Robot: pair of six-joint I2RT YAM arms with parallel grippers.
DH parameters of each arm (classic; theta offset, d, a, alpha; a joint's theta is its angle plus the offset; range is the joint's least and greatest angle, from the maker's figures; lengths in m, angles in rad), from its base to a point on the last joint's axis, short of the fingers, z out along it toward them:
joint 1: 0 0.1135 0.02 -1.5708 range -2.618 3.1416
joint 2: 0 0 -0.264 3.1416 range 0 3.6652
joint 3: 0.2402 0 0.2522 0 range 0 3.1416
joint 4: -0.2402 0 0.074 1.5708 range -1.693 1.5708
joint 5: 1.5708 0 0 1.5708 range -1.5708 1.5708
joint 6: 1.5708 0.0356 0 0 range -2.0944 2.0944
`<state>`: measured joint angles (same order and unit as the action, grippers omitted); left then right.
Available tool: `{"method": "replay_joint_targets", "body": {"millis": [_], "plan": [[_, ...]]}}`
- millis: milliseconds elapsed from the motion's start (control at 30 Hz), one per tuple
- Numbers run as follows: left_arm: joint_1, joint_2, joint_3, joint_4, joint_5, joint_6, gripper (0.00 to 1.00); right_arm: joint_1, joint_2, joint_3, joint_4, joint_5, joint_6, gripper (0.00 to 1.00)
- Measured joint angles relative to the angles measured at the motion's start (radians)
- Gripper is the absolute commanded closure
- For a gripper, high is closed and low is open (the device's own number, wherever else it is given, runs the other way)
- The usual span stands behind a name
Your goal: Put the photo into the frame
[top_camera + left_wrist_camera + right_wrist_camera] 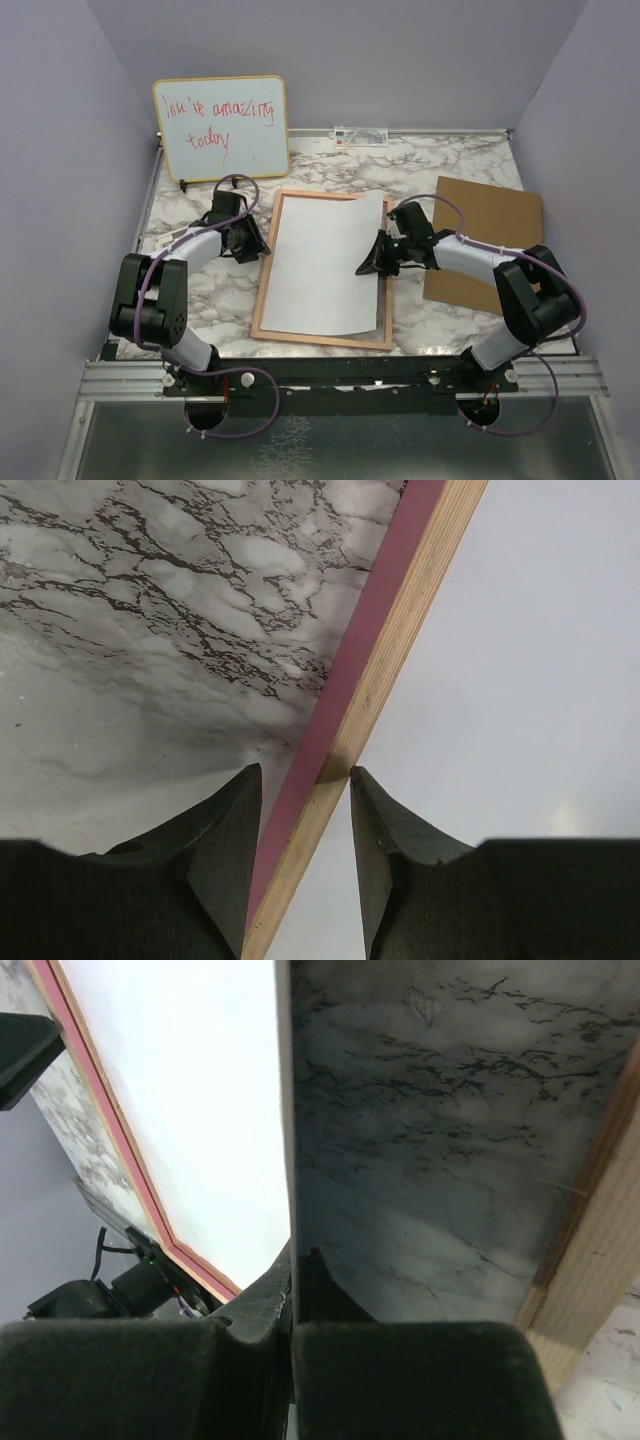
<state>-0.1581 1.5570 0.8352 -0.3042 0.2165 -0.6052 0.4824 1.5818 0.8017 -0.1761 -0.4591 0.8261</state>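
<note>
The frame (262,290) lies flat in the middle of the table, its pinkish wood border showing. The photo (320,270) lies in it white side up, with its right edge lifted and curled. My right gripper (372,262) is shut on that right edge; in the right wrist view the paper (190,1090) runs edge-on into the closed fingers (250,1305). My left gripper (255,240) is open at the frame's left border. In the left wrist view its fingers (235,810) straddle the border (385,650) with a gap on the left side only, and the white sheet (520,660) lies to the right.
The brown backing board (485,240) lies on the table to the right of the frame, under my right arm. A yellow-edged whiteboard (220,127) with red handwriting stands at the back left. Marble tabletop (440,160) surrounds the frame, with walls on three sides.
</note>
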Motion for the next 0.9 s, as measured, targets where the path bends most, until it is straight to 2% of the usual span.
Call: {"method": "replay_joint_targets", "body": {"millis": [167,267,333,500,567,700,900], "plan": [[0.000,0.000,0.000,0.000,0.000,0.001,0.57,0.000,0.033,0.011,0.003,-0.026,-0.008,0.99],[0.000,0.001,0.000,0.000,0.000,0.001,0.57,0.000,0.061,0.021,0.014,-0.034,-0.008,0.93],[0.000,0.001,0.000,0.000,0.000,0.001,0.56,0.000,0.078,0.032,0.018,-0.037,-0.007,0.80],[0.000,0.001,0.000,-0.001,-0.001,0.002,0.51,0.000,0.082,0.066,0.000,-0.028,-0.011,0.35],[0.002,0.001,0.000,-0.003,-0.002,0.002,0.50,0.000,0.070,0.078,-0.020,-0.009,-0.015,0.26],[0.009,0.001,0.001,-0.010,-0.007,0.005,0.49,0.000,0.016,0.096,-0.087,0.032,-0.027,0.19],[0.028,0.001,0.012,-0.019,-0.009,0.016,0.46,0.000,-0.036,0.144,-0.204,0.126,-0.050,0.18]]}}
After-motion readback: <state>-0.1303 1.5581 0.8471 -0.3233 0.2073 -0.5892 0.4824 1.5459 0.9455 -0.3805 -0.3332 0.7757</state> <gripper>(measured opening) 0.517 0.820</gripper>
